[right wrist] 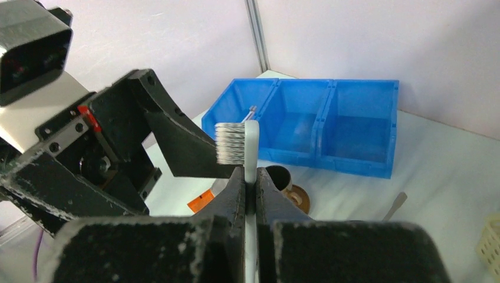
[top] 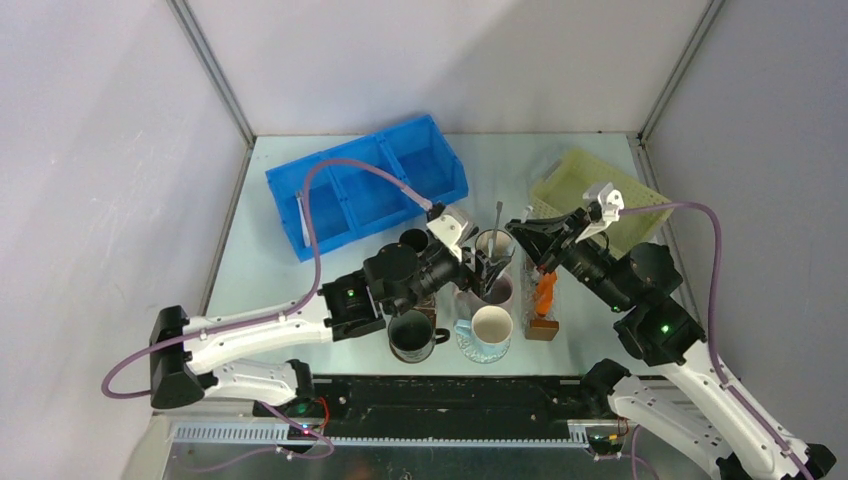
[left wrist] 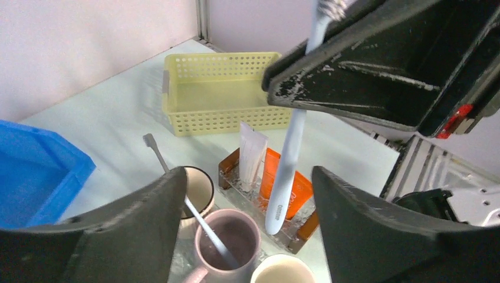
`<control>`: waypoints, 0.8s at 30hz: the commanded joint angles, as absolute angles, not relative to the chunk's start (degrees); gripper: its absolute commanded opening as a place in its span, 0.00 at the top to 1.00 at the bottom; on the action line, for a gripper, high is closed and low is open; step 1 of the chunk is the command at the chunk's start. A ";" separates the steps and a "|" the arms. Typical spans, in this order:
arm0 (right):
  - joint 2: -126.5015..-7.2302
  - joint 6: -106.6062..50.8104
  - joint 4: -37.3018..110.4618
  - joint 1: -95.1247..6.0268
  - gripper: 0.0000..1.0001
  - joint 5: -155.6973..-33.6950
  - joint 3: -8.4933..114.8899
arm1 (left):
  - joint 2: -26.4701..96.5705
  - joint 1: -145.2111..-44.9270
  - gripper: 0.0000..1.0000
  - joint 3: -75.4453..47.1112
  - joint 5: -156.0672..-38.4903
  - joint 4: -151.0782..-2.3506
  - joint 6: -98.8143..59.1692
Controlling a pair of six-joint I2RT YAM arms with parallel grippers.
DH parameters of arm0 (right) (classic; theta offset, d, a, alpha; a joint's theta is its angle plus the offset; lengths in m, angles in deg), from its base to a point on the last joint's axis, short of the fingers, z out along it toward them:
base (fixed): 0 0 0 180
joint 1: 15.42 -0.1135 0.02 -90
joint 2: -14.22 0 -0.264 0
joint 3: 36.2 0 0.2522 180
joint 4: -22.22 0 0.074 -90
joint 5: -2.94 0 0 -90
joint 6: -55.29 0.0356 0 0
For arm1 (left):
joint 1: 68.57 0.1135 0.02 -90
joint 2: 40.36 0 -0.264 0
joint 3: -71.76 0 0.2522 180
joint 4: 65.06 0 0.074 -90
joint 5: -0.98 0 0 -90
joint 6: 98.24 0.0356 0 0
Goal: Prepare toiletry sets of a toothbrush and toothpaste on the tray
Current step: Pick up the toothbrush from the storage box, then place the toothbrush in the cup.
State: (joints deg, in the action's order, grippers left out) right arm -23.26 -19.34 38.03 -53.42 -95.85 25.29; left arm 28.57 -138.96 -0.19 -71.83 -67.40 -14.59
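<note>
My right gripper [top: 522,233] [right wrist: 250,177] is shut on the neck of a pale toothbrush [right wrist: 252,138], bristles up. Its handle [left wrist: 287,168] hangs upright over a clear box [left wrist: 306,227] holding orange toothpaste tubes [left wrist: 301,188] [top: 545,292] and a white one [left wrist: 252,152]. My left gripper [top: 487,268] [left wrist: 250,177] is open, its fingers [left wrist: 141,230] on either side of that handle without touching it. A grey toothbrush [left wrist: 203,221] leans in a pink mug [left wrist: 233,239]. Another toothbrush [top: 303,215] lies in the left compartment of the blue bin [top: 365,185].
Several mugs cluster under the grippers: a black one [top: 412,335], a white-and-blue one [top: 490,330], a dark-rimmed white one [left wrist: 199,187]. A yellow basket [top: 600,190] [left wrist: 218,88] stands at the back right. A brown lid [right wrist: 296,198] lies by a dark mug [right wrist: 277,175].
</note>
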 commanded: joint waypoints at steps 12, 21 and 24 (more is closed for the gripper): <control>-20.74 -16.72 39.83 -55.90 1.00 -92.02 17.13 | 14.64 -125.51 0.00 4.25 -63.19 -79.07 -23.65; -18.53 -16.04 32.62 -64.22 1.00 -83.23 5.49 | 9.52 -115.41 0.00 6.91 -60.26 -87.95 -30.42; -17.51 -16.71 27.26 -66.33 1.00 -80.36 0.43 | 8.28 -113.81 0.00 7.91 -60.22 -88.49 -31.21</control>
State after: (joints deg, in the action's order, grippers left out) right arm -19.08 -16.45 36.76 -63.85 -86.50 4.48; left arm 10.08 -115.53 6.96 -61.93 -86.15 -27.77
